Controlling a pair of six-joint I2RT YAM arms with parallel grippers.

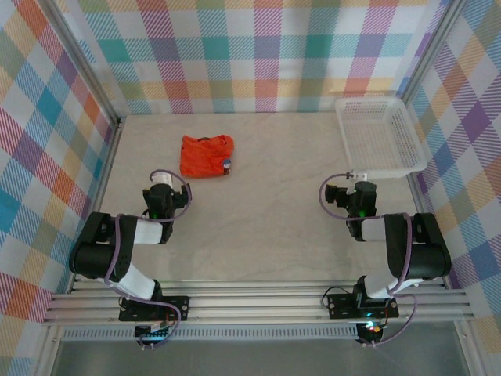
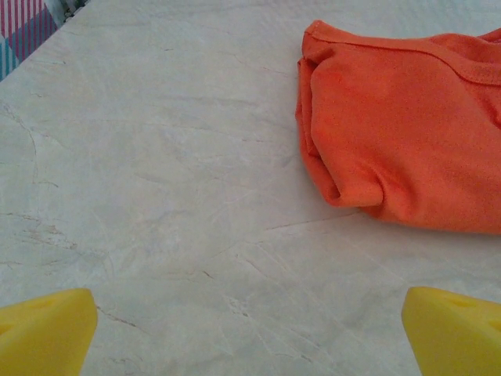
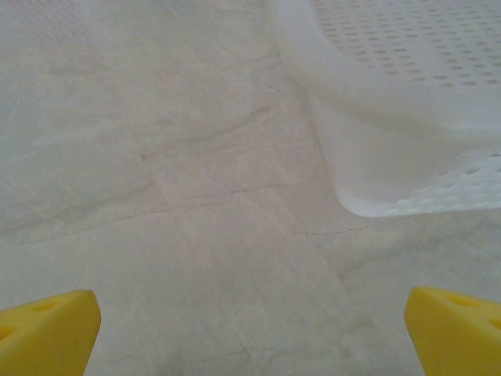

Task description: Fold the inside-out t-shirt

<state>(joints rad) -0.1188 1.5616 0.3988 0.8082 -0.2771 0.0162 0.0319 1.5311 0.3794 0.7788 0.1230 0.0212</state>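
table [image 1: 266,227] centre: free | basket [image 1: 381,135]: blocks far right | t-shirt [image 1: 205,155]: lies left of centre

Quick headcount, nothing fancy:
- t-shirt [image 1: 206,156]: one, orange-red, sole garment
- basket [image 1: 416,149]: one, white, perforated
- arms: two, left arm [image 1: 117,251] plus right arm [image 1: 407,251]
- grippers: two, left gripper [image 2: 250,333] plus right gripper [image 3: 250,333]
- yellow fingertips [image 2: 47,333]: two per wrist view, four total
- table [image 1: 258,235]: one
- plaid walls [image 1: 266,55]: three
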